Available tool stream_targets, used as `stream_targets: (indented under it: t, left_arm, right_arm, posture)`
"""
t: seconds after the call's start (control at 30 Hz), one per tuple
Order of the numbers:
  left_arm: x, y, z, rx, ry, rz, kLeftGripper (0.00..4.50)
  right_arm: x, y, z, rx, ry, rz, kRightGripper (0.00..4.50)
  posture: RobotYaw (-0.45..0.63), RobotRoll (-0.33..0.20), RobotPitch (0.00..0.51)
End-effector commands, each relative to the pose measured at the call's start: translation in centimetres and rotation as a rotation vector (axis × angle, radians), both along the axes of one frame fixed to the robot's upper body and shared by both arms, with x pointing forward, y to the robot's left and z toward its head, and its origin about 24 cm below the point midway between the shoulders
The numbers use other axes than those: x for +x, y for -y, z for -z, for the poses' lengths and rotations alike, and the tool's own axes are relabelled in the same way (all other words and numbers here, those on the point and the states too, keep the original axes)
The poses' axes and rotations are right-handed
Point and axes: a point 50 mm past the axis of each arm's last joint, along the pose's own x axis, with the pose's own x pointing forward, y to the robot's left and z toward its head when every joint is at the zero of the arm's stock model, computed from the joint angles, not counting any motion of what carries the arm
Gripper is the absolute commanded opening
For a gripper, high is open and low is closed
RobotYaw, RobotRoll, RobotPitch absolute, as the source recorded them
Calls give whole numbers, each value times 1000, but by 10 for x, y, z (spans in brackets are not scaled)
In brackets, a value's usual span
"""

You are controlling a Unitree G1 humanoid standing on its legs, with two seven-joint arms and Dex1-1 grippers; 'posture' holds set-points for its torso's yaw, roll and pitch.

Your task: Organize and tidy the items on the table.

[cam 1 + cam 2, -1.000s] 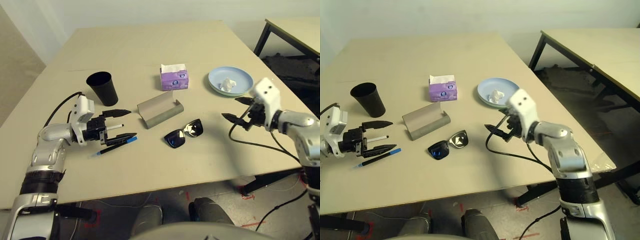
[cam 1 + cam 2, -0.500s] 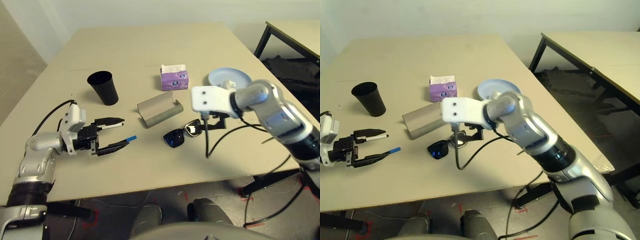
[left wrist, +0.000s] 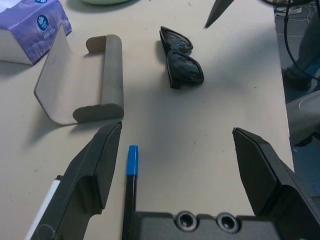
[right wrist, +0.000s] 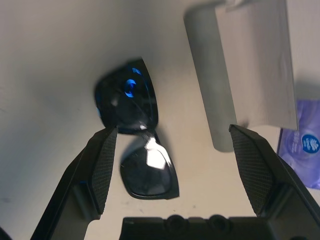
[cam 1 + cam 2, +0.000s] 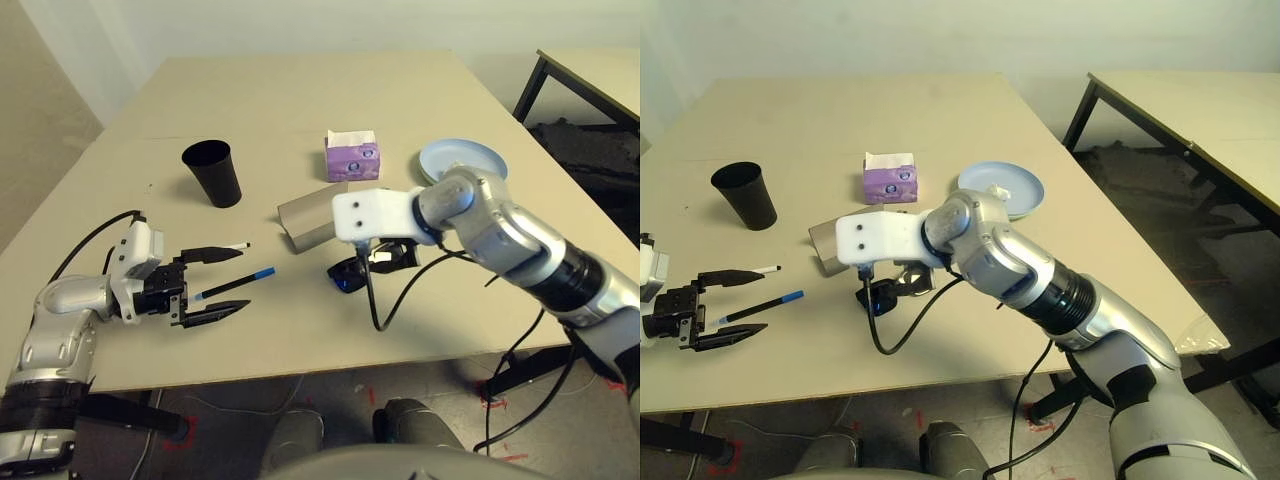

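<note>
Black sunglasses (image 4: 150,170) are lying on the beige table (image 5: 300,360) beside an open grey glasses case (image 3: 114,75), as the robot's right gripper (image 4: 174,131) is hovering above them, spread wide and holding nothing. The left gripper (image 5: 230,280) is standing wide open and empty by a blue-capped pen (image 5: 235,284) and a white marker (image 3: 44,207), while a black cup (image 5: 213,175), a purple tissue box (image 5: 353,160) and stacked plates (image 5: 1012,180) bearing crumpled white paper (image 5: 998,191) are sitting farther back.
</note>
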Motion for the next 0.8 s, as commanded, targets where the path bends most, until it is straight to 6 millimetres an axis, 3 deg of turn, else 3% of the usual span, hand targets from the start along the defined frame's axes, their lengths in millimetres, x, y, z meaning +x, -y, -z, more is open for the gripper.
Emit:
stream_targets:
  t: [0.03, 0.53, 0.8]
  left_arm:
    - [2, -2, -3, 12, 6, -6, 4500]
    - [-1, -3, -3, 12, 11, -22, 4500]
    - [-3, -4, -3, 13, 13, -28, 4500]
  right_arm:
    - [7, -3, 10, -18, 40, -16, 4471]
    - [13, 9, 47, -85, 18, -54, 4471]
    - [13, 11, 50, -99, 32, -82, 4471]
  posture:
    - [68, 0, 18]
    - [85, 0, 24]
    - [87, 0, 20]
